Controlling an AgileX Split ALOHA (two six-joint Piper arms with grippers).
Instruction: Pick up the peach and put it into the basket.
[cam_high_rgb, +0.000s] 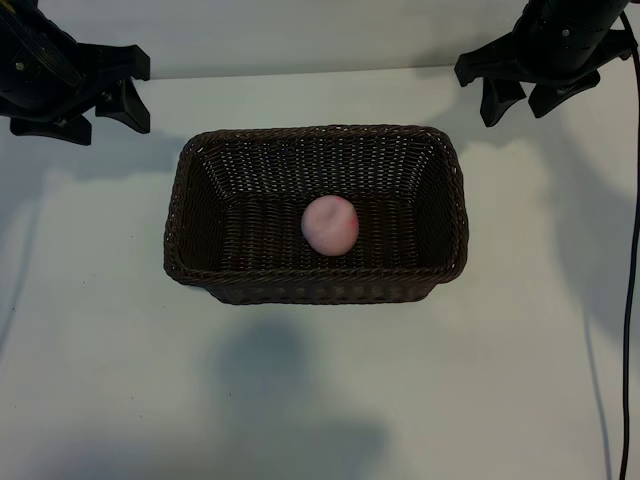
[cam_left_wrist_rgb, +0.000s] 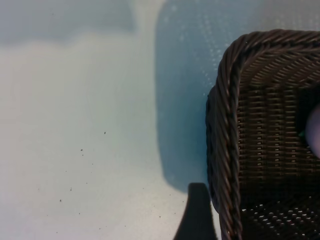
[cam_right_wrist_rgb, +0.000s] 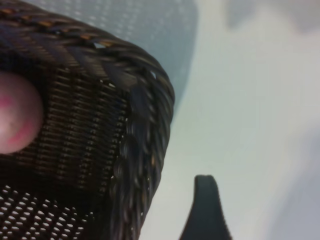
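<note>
**Peach sitting in basket, both grippers spread and empty**

The table (cam_high_rgb: 100, 330), white and the biggest thing in view, is carrying everything else and showing soft shadows in front of the basket.

The basket (cam_high_rgb: 200, 170), dark brown wicker w/ a braided rim and sloping sides, is sitting mid-table, long side running across the exterior view, btwn the two arms. One rounded corner is showing in the left wrist view (cam_left_wrist_rgb: 235, 65) and another in the right wrist view (cam_right_wrist_rgb: 145, 100), each w/ bare table beside it.

The left gripper (cam_high_rgb: 95, 112) is hanging above the table just beyond the basket's far-left corner, apart from the rim, jaws standing spread w/ nothing btwn them. Only one dark fingertip (cam_left_wrist_rgb: 197, 210) is showing in its own wrist view.

The right gripper (cam_high_rgb: 525, 100) is hanging off the far-right corner, also clear of the rim, jaws spread and holding nothing; one fingertip (cam_right_wrist_rgb: 205, 210) is showing over bare table.

The peach (cam_high_rgb: 330, 225), small, round, pink, is resting on the basket floor approx. at centre, a little toward the near wall, touching neither gripper. Its edge is peeking into the left wrist view (cam_left_wrist_rgb: 314, 130) and the right wrist view (cam_right_wrist_rgb: 17, 117).
</note>
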